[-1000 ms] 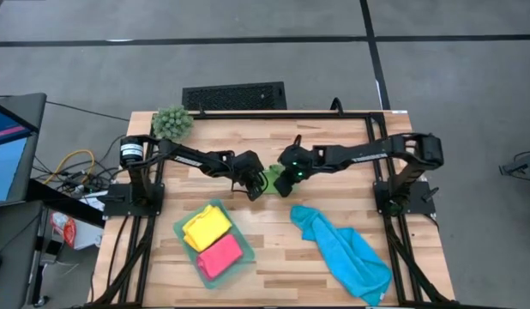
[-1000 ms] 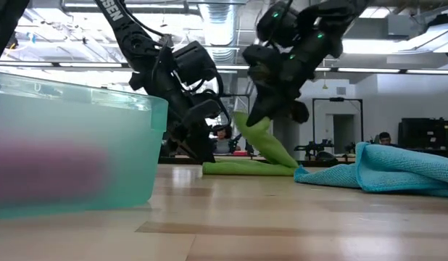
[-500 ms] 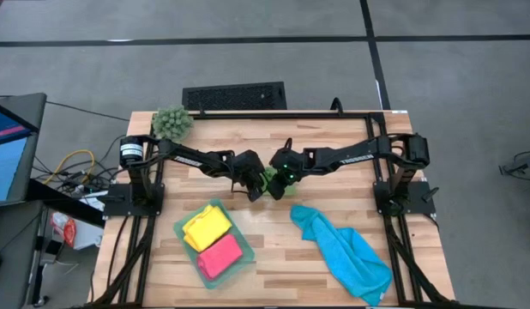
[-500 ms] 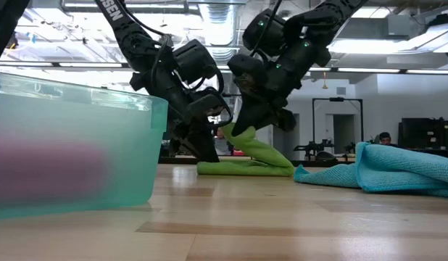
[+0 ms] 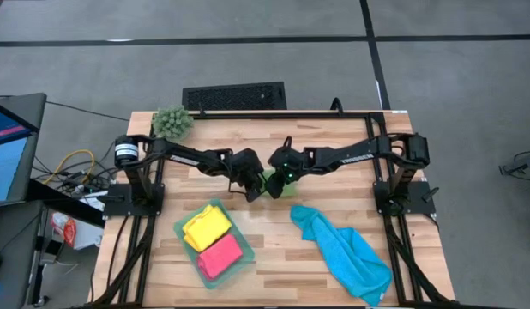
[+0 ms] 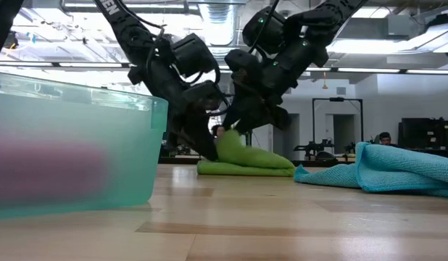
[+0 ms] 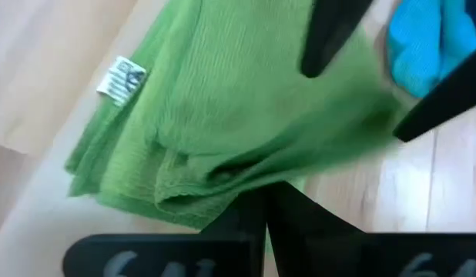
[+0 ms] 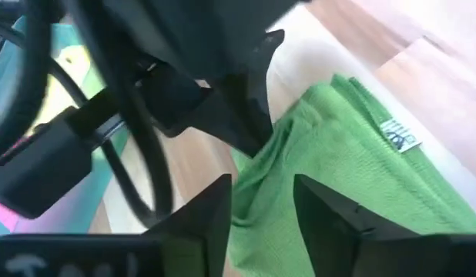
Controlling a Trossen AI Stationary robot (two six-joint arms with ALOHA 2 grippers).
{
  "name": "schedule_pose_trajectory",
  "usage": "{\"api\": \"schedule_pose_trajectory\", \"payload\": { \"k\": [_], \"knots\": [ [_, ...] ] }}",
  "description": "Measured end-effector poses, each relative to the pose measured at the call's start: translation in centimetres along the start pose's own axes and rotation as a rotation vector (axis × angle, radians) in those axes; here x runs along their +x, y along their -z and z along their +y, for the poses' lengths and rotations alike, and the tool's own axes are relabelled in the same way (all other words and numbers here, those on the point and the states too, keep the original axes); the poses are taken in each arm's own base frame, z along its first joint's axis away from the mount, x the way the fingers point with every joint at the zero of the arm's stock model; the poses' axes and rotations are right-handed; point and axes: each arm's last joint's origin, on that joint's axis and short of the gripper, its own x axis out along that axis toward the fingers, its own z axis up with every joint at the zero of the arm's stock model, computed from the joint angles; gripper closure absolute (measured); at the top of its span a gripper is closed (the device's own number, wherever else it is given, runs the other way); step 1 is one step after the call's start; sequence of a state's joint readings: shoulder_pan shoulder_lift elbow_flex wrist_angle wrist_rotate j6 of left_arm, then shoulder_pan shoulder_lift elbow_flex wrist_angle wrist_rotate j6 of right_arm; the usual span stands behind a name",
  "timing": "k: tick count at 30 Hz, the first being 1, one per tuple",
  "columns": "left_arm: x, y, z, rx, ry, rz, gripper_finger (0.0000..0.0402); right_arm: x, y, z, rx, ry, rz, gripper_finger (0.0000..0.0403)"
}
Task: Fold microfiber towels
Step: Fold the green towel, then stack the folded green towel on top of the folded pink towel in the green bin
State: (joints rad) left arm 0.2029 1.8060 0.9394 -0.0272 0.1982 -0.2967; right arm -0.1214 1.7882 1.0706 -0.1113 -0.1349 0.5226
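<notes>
The green towel (image 5: pixel 280 185) lies folded at the table's middle, a soft hump in the low view (image 6: pixel 246 158), its white label (image 7: pixel 119 80) near one corner. My left gripper (image 5: pixel 255 190) is shut at the towel's left end (image 6: pixel 206 149). My right gripper (image 8: pixel 261 204) stands open just over the towel's upper layer, its fingers on either side of a ridge of cloth; whether they touch it I cannot tell. The blue towel (image 5: pixel 342 249) lies crumpled near the right front. The yellow towel (image 5: pixel 207 227) and the pink towel (image 5: pixel 220 255) lie folded in the tray. My left gripper has its two shut fingers at the green towel's edge, with no stack of layers between them. The fingers slant down from the table's left side. The towel rests on the table, slack.
The pale teal tray (image 5: pixel 181 225) stands at the front left and fills the left of the low view (image 6: pixel 72 145). A spiky green plant ball (image 5: pixel 171 122) sits at the far left corner. Both arms meet closely over the table's middle.
My right gripper has gone toward the table's left, toward my left gripper, and slightly down, carrying the green towel's raised flap over. The flap, held up and taut a second ago, now lies slack in a low hump on the layer below. My left gripper has kept its place.
</notes>
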Motion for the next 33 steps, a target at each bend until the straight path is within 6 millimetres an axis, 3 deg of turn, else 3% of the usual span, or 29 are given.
{"api": "schedule_pose_trajectory", "payload": {
  "k": [4,11,18,21,27,33],
  "knots": [
    [-0.9,-0.5,-0.2,0.007,-0.028,-0.036,0.0402,-0.2,-0.5,0.0,-0.018,-0.014,-0.038,0.0219],
    [-1.9,-1.0,-0.1,0.004,-0.037,-0.065,0.0401,-3.0,-1.3,0.7,-0.055,-0.015,-0.091,0.0206],
    [-2.0,-1.1,0.1,-0.004,-0.058,-0.076,0.0401,-5.9,0.1,1.2,-0.119,0.167,-0.016,0.0215],
    [-1.9,-1.1,0.5,0.014,-0.115,-0.086,0.0401,-5.8,0.7,1.6,-0.144,0.181,0.01,0.0218],
    [-2.3,-1.2,2.1,-0.026,-0.155,-0.06,0.0401,-3.3,1.6,2.4,-0.174,0.163,0.025,0.0219],
    [-3.5,-1.3,2.6,-0.047,-0.161,-0.043,0.0401,-1.0,2.3,1.6,-0.173,0.187,0.068,0.0219]
  ]
}}
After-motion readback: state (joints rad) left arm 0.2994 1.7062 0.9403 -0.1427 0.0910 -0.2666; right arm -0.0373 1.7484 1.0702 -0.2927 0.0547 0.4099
